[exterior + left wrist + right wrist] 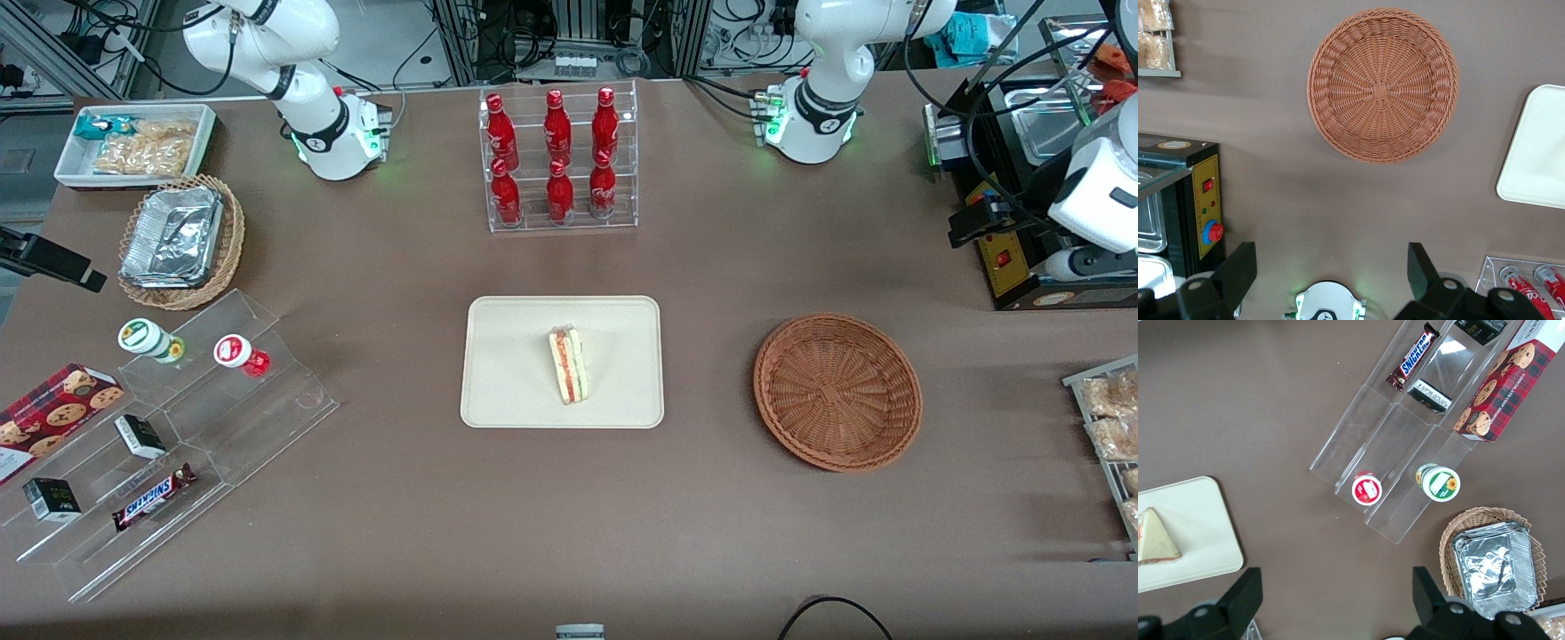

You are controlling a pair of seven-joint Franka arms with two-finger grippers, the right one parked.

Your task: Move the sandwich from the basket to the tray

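1. Sandwich (568, 364) resting on tray (498, 391), just past centre toward three o'clock.
2. Basket (836, 391) empty.
3. Hand (1331, 267) spread, holding nothing, high above table (400, 533).
4. Best kept raised, away from tray.

My tool (1331, 277): black fingers, spread wide, high over the brown desk (400, 533) near the black box with a yellow panel (1205, 207). Basket (837, 390): reddish-brown weave, ringed pattern with spokes from the centre. Tray (507, 391): plain cream-beige. Sandwich (568, 364) on it: pale bread, orange-red and green stripes. Bottles (556, 151) in the clear rack: red with red caps. Foil containers (173, 233): silver, in a tan wicker basket (230, 249). Cookie box (53, 409): red tartan.
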